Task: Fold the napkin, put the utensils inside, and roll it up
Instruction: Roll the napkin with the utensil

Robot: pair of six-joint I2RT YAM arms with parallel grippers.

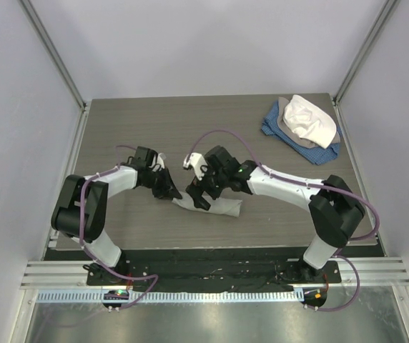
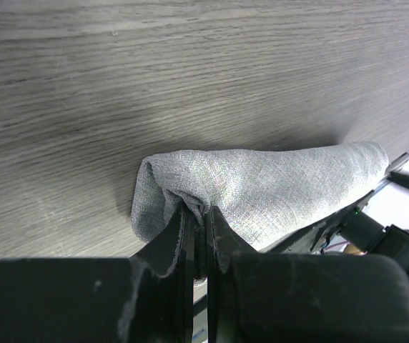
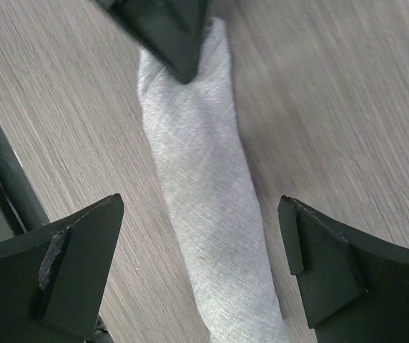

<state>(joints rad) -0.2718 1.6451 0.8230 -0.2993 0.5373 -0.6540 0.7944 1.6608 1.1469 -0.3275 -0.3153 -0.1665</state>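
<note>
The napkin (image 1: 222, 208) lies on the table as a light grey roll, and it runs lengthwise through the right wrist view (image 3: 204, 179). My left gripper (image 1: 170, 191) is at the roll's left end, shut on a fold of the cloth (image 2: 199, 209); the rest of the napkin (image 2: 269, 186) stretches away to the right. My right gripper (image 1: 199, 194) hovers open over the roll (image 3: 201, 239), one finger on each side, neither touching it. The tip of a left finger (image 3: 165, 28) shows at the roll's far end. The utensils are hidden.
A heap of blue, grey and white cloths (image 1: 304, 125) sits at the back right corner of the wooden table (image 1: 154, 121). Metal frame posts rise at both back corners. The table's near edge meets a black strip by the arm bases.
</note>
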